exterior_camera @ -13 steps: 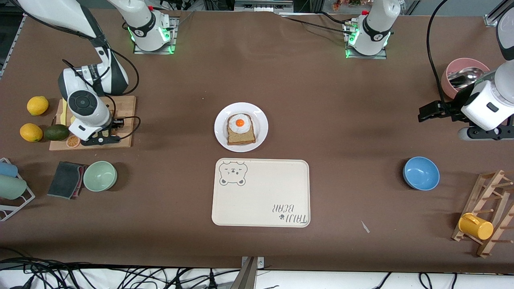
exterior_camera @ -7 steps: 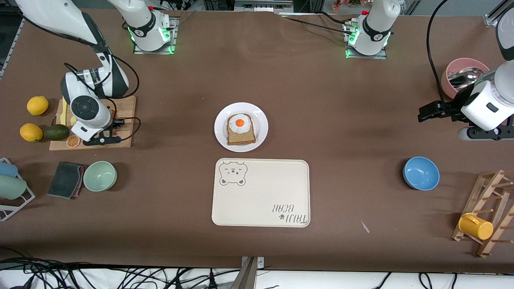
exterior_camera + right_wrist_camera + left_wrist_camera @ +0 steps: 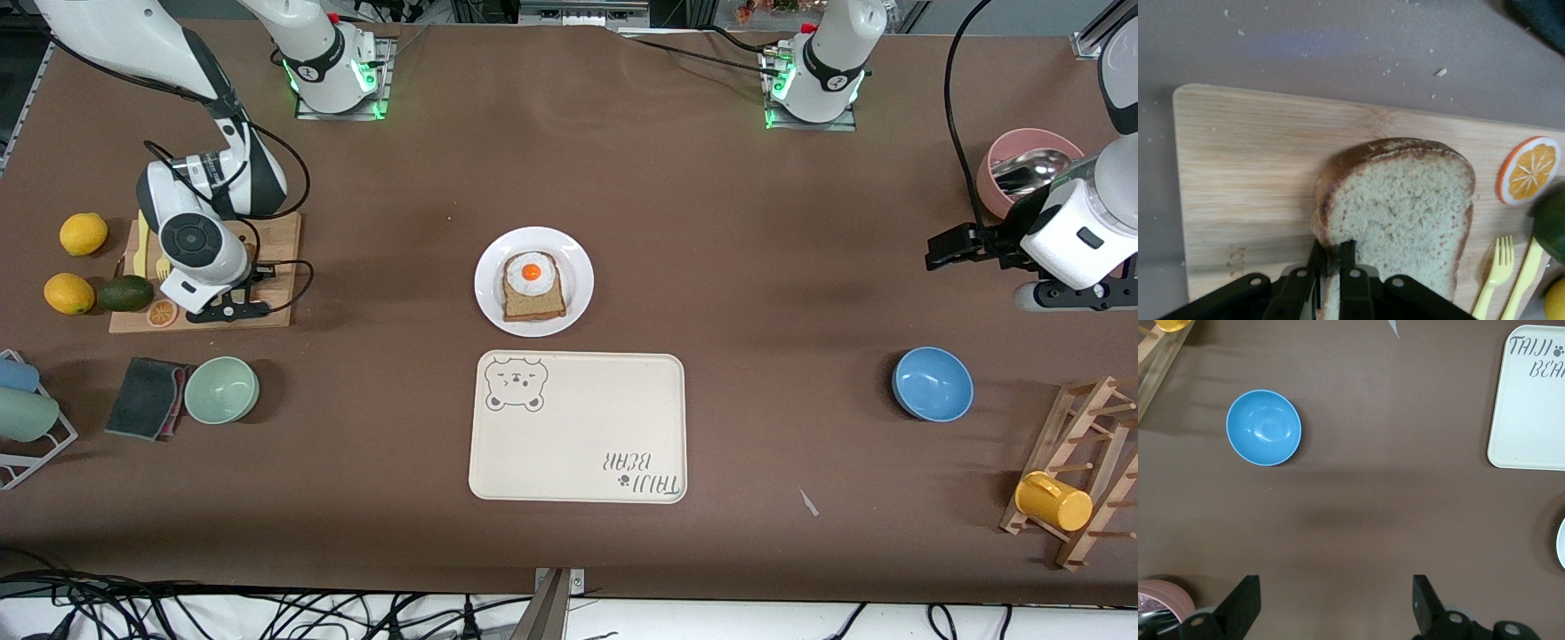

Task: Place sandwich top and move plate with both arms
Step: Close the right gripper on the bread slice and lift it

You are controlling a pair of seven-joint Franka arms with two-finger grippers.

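Note:
The sandwich top (image 3: 1405,207), a speckled brown slice with a darker crust, lies over the wooden cutting board (image 3: 1251,173). My right gripper (image 3: 1333,257) is shut on its crust edge. In the front view the right gripper (image 3: 229,308) is over the board (image 3: 276,240) and hides the slice. The white plate (image 3: 578,267) sits mid-table and bears the bread slice with a fried egg (image 3: 533,286). My left gripper (image 3: 1336,600) is open and empty over bare table. It shows in the front view (image 3: 947,249) beside the pink bowl (image 3: 996,169).
The cream bear tray (image 3: 578,427) lies nearer the camera than the plate. A blue bowl (image 3: 932,383) and a mug rack (image 3: 1076,471) are at the left arm's end. Lemons (image 3: 83,234), an avocado (image 3: 124,293), a green bowl (image 3: 221,389) and a cloth (image 3: 142,397) surround the board.
My right hand has shifted a little over the cutting board toward the table's middle. The left arm has not moved.

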